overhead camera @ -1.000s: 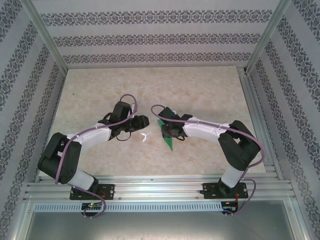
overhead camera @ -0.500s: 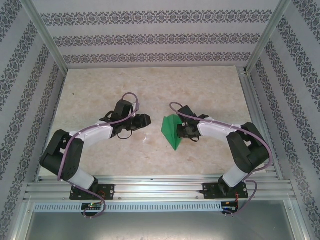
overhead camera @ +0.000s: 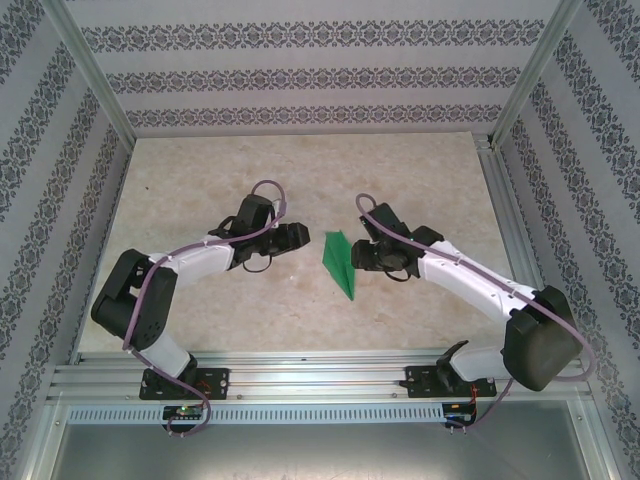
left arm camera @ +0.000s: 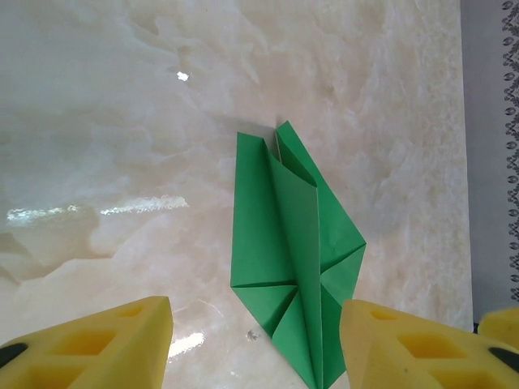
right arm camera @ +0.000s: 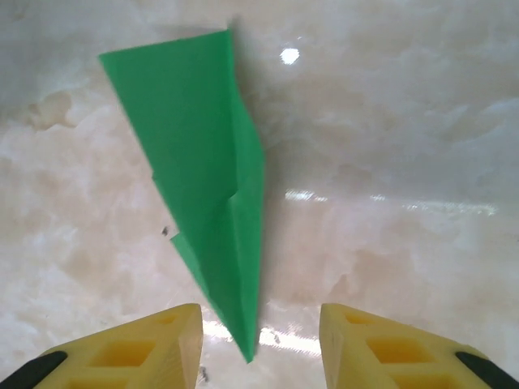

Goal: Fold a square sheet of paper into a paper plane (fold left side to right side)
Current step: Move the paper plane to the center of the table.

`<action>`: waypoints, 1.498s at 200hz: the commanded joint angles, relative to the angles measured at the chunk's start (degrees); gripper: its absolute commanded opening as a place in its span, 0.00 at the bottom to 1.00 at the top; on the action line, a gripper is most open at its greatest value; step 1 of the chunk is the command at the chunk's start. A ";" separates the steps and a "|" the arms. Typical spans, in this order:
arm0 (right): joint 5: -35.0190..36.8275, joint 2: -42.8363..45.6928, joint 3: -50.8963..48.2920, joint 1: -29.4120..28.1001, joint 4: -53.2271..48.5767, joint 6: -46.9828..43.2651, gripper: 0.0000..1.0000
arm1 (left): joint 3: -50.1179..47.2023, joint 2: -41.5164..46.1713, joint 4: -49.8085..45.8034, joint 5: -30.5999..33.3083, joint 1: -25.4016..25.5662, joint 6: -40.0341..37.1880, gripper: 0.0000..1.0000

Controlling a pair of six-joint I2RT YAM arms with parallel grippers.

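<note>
End effectors [overhead camera: 294, 237] [overhead camera: 358, 256] over tabletop [overhead camera: 300, 170] (patterned walls [overhead camera: 300, 80])

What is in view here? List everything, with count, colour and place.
paper plane: one, bright green, lying flat on the table between the two pincers, touched by neither
table: one, beige marbled top, under everything
walls: grey-and-white patterned panels, at the far side and both flanks
frame rails: silver metal, along the near edge, carrying the arm bases
cables: two, purple, one looped along each arm
left arm: one, white and black, reaching in from the near left
right arm: one, white and black, reaching in from the near right
left pincer: one, yellow fingers, open, left of the plane
right pincer: one, yellow fingers, open, right of the plane
</note>
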State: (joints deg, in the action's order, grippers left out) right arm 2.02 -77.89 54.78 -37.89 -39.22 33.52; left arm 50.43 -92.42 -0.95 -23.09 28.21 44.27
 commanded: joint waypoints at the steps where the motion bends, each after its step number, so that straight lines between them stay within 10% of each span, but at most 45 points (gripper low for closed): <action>1: 4.20 -3.57 3.18 -5.55 -4.14 4.31 0.43 | -1.26 2.90 -0.75 4.16 0.31 -0.95 0.59; 105: 13.29 -25.22 17.36 -11.92 -11.37 1.50 0.53 | -8.16 10.04 -3.34 8.01 -2.37 -1.07 0.68; 300: 14.52 -22.84 15.70 -12.49 -12.32 1.82 0.59 | -8.90 9.02 -3.45 7.96 -2.46 -2.05 0.68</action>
State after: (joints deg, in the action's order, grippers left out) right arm 14.04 -103.24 71.96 -49.52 -50.26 34.48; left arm 41.93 -83.68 -4.34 -15.70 26.57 43.77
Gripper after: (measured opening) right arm 0.589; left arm 0.682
